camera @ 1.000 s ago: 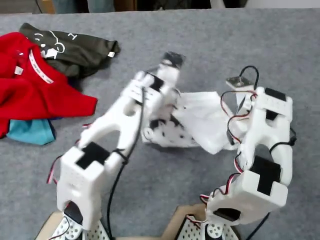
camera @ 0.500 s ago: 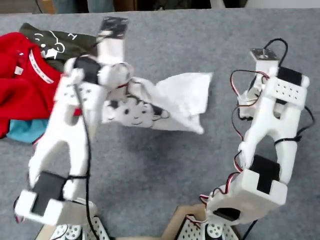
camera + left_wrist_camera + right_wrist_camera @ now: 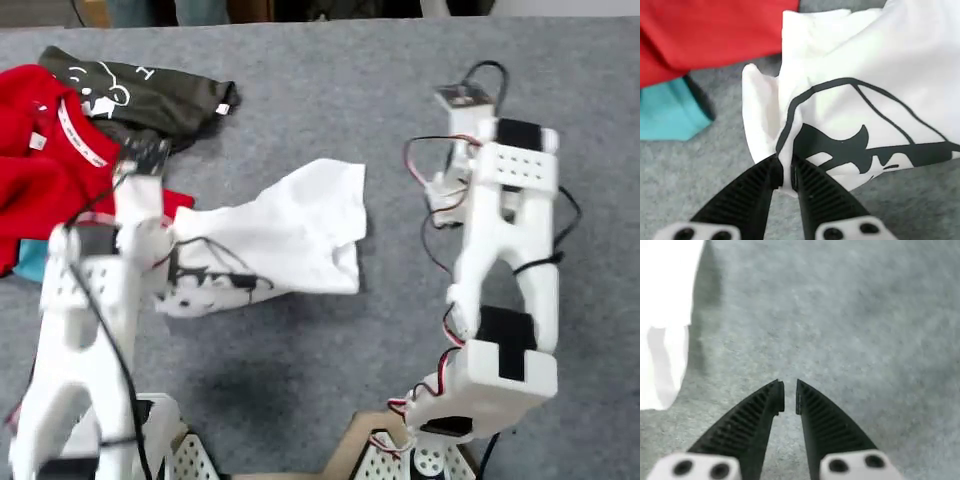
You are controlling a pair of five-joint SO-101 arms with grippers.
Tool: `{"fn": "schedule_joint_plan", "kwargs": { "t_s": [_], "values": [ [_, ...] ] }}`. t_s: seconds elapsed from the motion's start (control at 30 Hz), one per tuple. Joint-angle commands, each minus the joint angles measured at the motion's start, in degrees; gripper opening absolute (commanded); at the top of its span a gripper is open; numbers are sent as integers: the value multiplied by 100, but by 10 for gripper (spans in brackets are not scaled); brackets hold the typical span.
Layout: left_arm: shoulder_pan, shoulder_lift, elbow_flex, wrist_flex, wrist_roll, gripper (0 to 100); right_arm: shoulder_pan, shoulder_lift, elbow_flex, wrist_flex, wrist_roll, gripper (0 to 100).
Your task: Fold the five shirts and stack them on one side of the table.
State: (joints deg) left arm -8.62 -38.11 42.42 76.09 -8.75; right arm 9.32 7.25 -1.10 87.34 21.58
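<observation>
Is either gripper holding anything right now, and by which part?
The left gripper pinches the white shirt at a bunched edge beside its black print. The right gripper holds nothing.

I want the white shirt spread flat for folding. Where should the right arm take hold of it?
Likely the free edge of the white shirt nearest the right tool, approached from that arm's side. The left tool pinches the opposite, printed end, so pulling there should stretch the cloth flat.
</observation>
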Motion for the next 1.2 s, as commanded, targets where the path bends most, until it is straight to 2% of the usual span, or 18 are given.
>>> {"fn": "schedule_joint_plan", "kwargs": {
  "t_s": [0.0, 0.1, 0.23, 0.33, 0.43, 0.6, 0.77, 0.83, 1.0, 1.17],
  "values": [
    [-382, -1011, 787, -237, -527, 29, -668, -22, -418, -229, -35, 54],
    [-681, -1574, 1209, -519, -651, 29, -1073, 180, -716, -536, -44, 54],
    [-1684, -1934, 1437, -1143, -396, 32, -1415, 1130, -1657, -563, -281, 63],
    [-1815, -1925, 1578, -1468, -624, 30, -1609, 2070, -2642, -545, -844, 172],
    [-1807, -1925, 1798, -1943, -598, 30, -1855, 3073, -3899, -158, -1055, 252],
    [-1833, -1925, 2299, -2910, -167, 30, -2374, 4743, -6141, 923, -1099, 176],
    [-1807, -1776, 2396, -2954, -141, 30, -2391, 6018, -8022, 1380, -1266, 117],
    [-1807, -1609, 2378, -2954, -141, 30, -2356, 6229, -8189, 1389, -1327, 128],
    [-1807, -1266, 2334, -2989, -141, 30, -2365, 6308, -7960, 1389, -1336, 237],
    [-1798, -1143, 2334, -2998, -132, 30, -2382, 6264, -7697, 1389, -1292, 243]
  ]
}}
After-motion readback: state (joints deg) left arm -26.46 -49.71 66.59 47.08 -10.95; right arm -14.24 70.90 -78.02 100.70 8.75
